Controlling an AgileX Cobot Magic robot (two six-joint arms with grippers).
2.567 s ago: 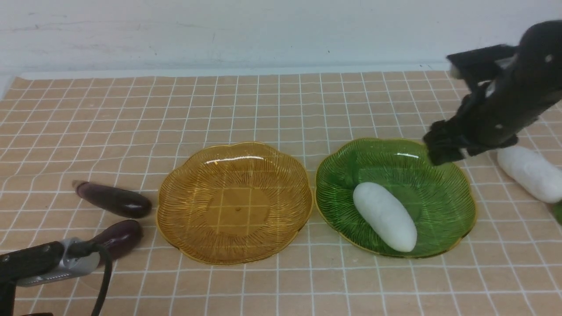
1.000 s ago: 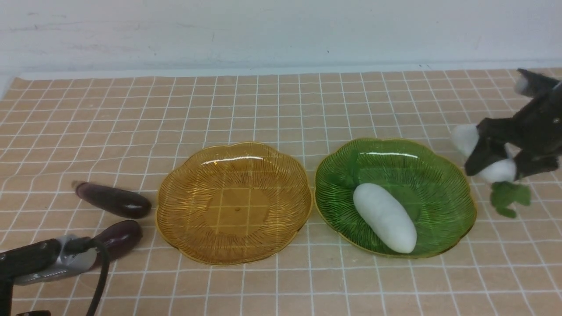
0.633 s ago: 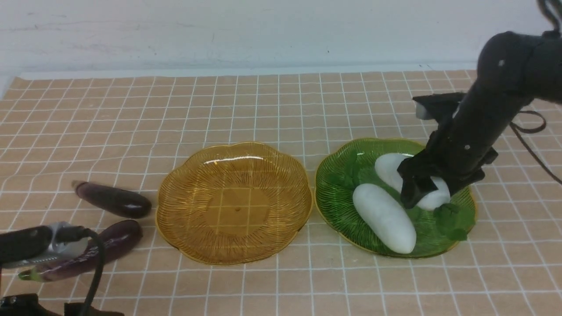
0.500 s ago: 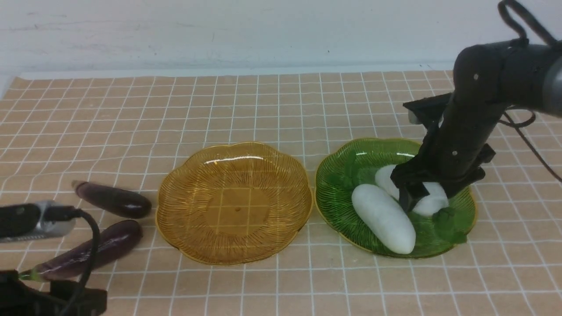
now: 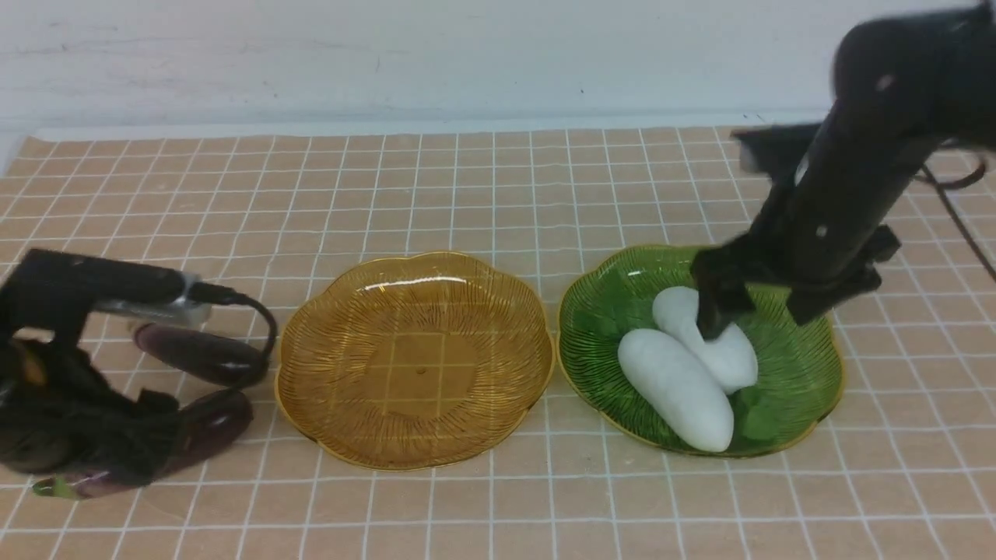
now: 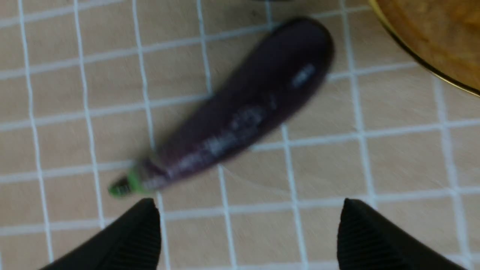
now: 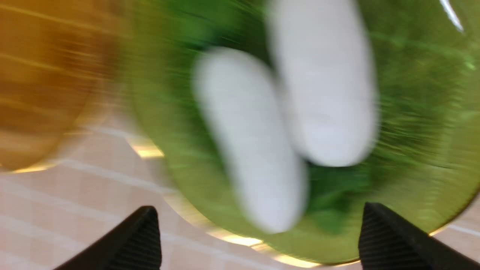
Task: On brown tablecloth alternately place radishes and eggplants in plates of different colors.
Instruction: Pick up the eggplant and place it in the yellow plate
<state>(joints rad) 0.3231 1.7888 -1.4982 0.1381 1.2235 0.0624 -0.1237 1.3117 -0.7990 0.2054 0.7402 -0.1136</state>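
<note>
left pincer (image 6: 247, 204) spread wide, gripping nothing, over purple green-stemmed eggplant (image 6: 243, 120) lying on tan white-gridded tablecloth (image 5: 498, 194); darker purple eggplant (image 5: 202, 354) beside it; amber ribbed plate (image 5: 412, 365); two white oblong radishes (image 5: 677, 389) touching in green ribbed plate (image 5: 794, 365) under wide-open, empty right pincer (image 5: 756, 315).

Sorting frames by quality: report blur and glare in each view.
Front view: tablecloth sharp, right arm and left arm motion-smeared, glare streak on the amber plate. Left wrist view: eggplant slightly blurred. Right wrist view: heavy smear across radishes and green plate.
</note>
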